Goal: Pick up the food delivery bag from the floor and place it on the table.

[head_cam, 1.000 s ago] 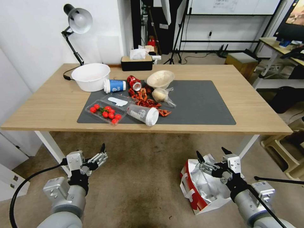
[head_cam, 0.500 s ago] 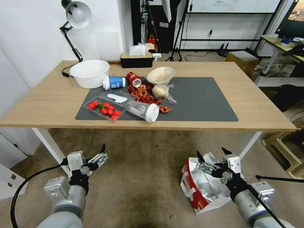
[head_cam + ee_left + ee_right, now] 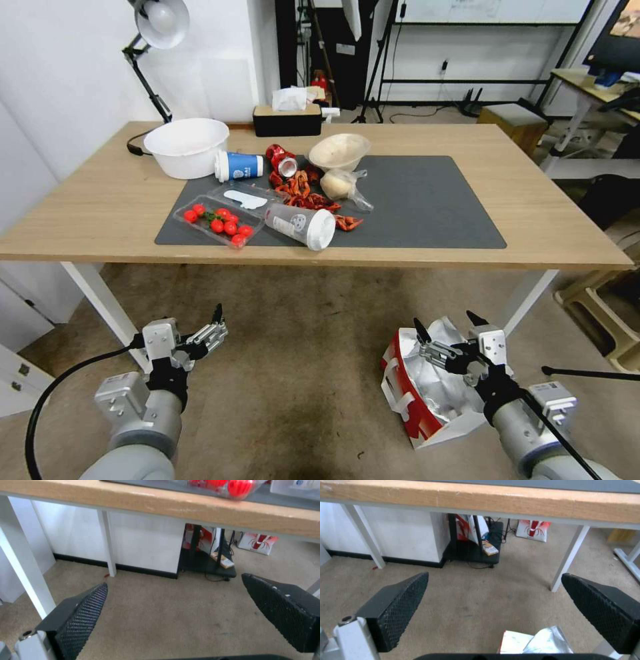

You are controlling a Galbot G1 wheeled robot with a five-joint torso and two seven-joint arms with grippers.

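Note:
The food delivery bag (image 3: 427,393) stands open on the floor (image 3: 300,347) at the lower right, white with red sides and a silver foil lining. Its foil top (image 3: 536,642) also shows in the right wrist view. My right gripper (image 3: 447,321) hovers open just above the bag's mouth, its fingers (image 3: 403,600) spread wide and holding nothing. My left gripper (image 3: 208,327) hangs open over bare floor at the lower left, fingers (image 3: 83,620) wide apart. The table (image 3: 100,200) stands beyond both grippers, with a dark grey mat (image 3: 427,200) on its light-wood top.
The mat's left half carries cups, a red can, crayfish shells (image 3: 303,197) and a tomato tray (image 3: 217,223). White table legs (image 3: 93,300) stand near each gripper. A tissue box (image 3: 287,120) and a lamp (image 3: 160,20) are at the back.
The whole head picture has shifted, so the camera has moved: the table looks wider and a little higher. Both grippers stay open in the same pose, and the bag stays on the floor.

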